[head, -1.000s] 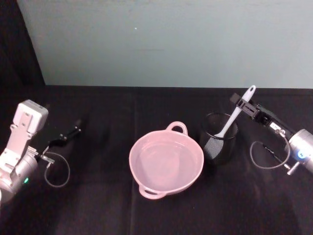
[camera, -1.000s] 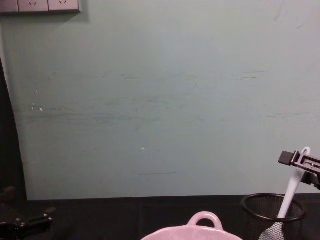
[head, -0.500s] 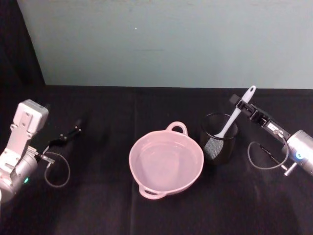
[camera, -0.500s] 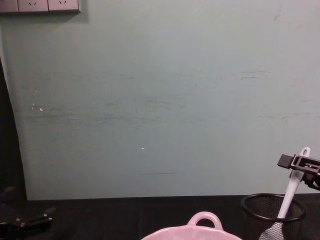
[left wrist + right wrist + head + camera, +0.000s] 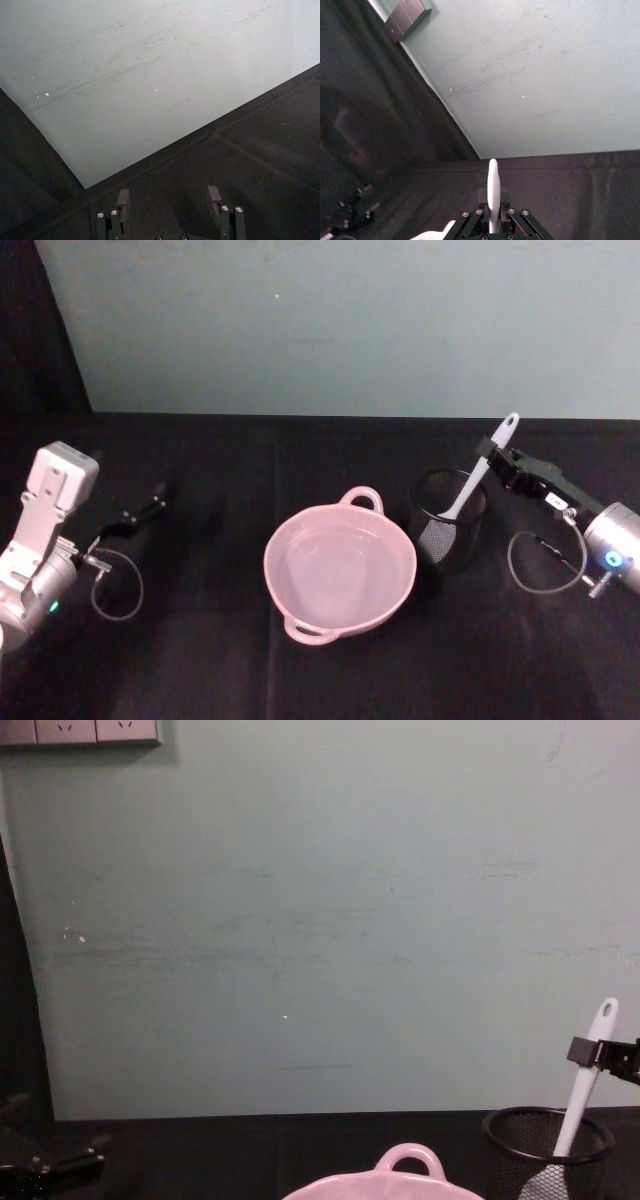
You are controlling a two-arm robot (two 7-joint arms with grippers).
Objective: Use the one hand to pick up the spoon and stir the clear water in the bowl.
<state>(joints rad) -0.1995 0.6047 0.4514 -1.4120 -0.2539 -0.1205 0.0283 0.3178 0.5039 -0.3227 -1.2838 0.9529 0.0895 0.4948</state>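
Slid lower along the handle since a moment ago, the black angular right gripper [image 5: 492, 452] pinches the slim white plastic spoon [image 5: 468, 490] narrowly, right of centre. On the matte black cloth table [image 5: 200, 660], a smooth pale pink round bowl [image 5: 340, 570] of clear water sits at centre. Just beside it, a black wire-mesh cup [image 5: 447, 530] holds the spoon's flat blade. At far left, the left gripper [image 5: 140, 512] rests with fingers wide apart.

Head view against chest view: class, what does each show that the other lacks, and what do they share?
Head view adds: the whole inside of the pink bowl and the left arm's silver wrist. Chest view adds: wall sockets up high. Both: the white spoon standing in the black mesh cup, the right hand at its handle, the parked left hand.
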